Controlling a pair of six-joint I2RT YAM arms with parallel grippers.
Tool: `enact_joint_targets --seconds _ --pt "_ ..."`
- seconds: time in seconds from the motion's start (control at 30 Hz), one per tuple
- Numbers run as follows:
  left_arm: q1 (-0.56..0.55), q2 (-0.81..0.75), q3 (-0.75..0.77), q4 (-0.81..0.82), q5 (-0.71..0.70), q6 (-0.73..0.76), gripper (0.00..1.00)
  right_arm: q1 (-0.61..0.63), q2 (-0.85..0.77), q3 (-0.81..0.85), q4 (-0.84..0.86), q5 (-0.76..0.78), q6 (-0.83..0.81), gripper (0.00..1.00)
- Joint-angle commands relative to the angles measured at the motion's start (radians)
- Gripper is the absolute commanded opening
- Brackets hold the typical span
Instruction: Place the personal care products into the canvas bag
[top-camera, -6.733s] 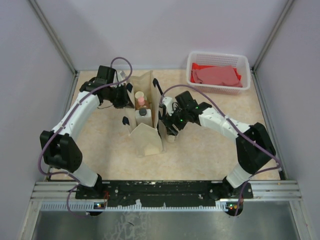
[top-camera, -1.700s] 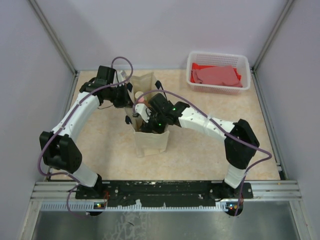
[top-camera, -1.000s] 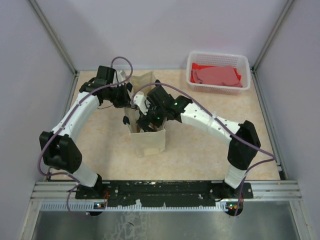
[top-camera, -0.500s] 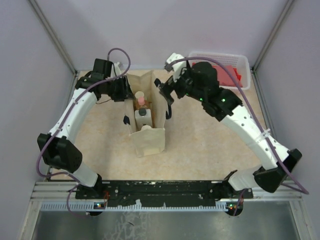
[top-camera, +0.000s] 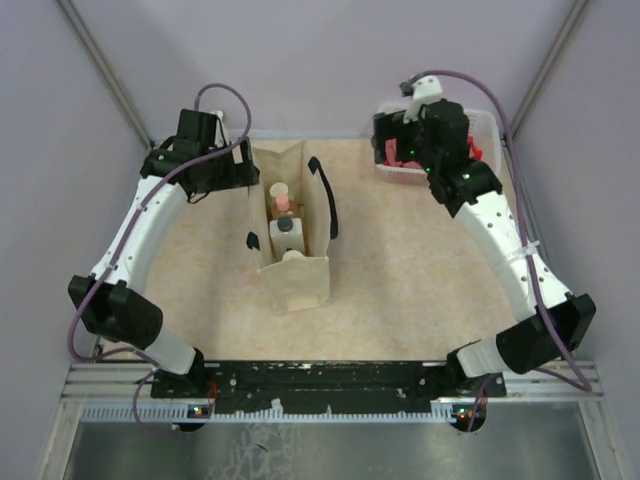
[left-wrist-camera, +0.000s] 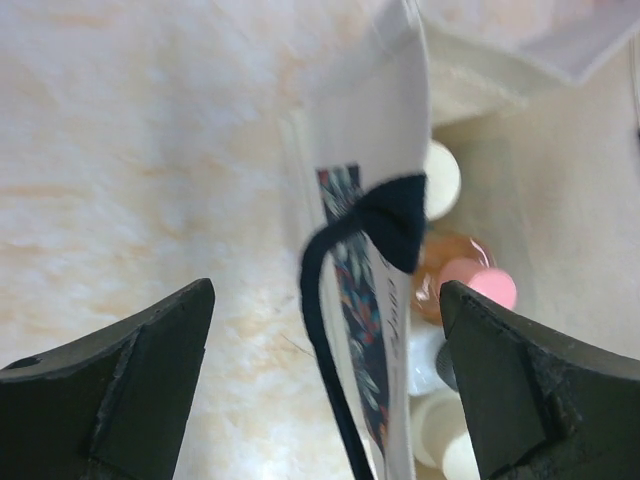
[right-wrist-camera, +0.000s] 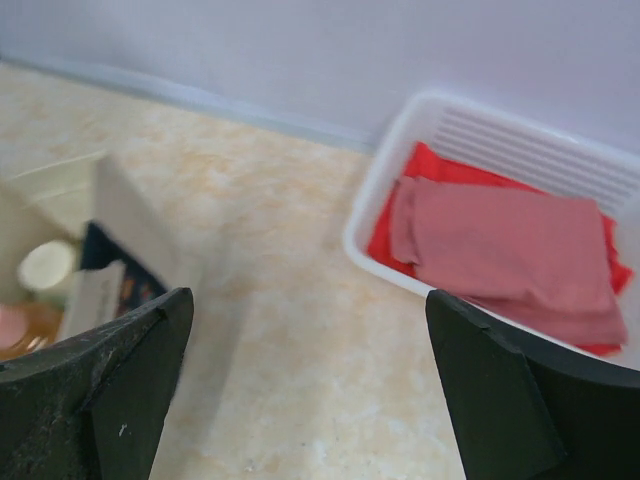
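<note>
Above the left wall of the canvas bag (top-camera: 297, 282), the left gripper (left-wrist-camera: 325, 290) hung wide and empty; the right gripper (right-wrist-camera: 308, 300), equally wide, hovered near the far-right basket (right-wrist-camera: 380, 185). All 4 bottles (top-camera: 286, 226) stood inside the bag, so backing off well probably meant rising clear of the strap (left-wrist-camera: 395, 215).

I count one canvas bag (top-camera: 296, 285) on the desk (top-camera: 400, 270) with four bottles (top-camera: 286, 228) inside it, plus one white basket (right-wrist-camera: 372, 205) holding two cloths (right-wrist-camera: 500, 240), red under pink.
</note>
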Motion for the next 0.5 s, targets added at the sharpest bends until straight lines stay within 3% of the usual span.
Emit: enact_joint_targets --seconds 0.0,0.2,0.47 --pt "0.02 -0.03 0.117 -0.001 -0.254 0.075 1.0 -0.138 0.023 0.017 0.039 0.039 0.189 0.99" --pt "0.087 0.094 0.318 -0.121 -0.279 0.172 1.0 -0.241 0.049 -0.001 -0.001 0.046 0.193 0.99" --pt "0.116 0.134 0.3 -0.031 -0.181 0.178 1.0 -0.315 0.048 -0.05 0.0 0.066 0.162 0.99"
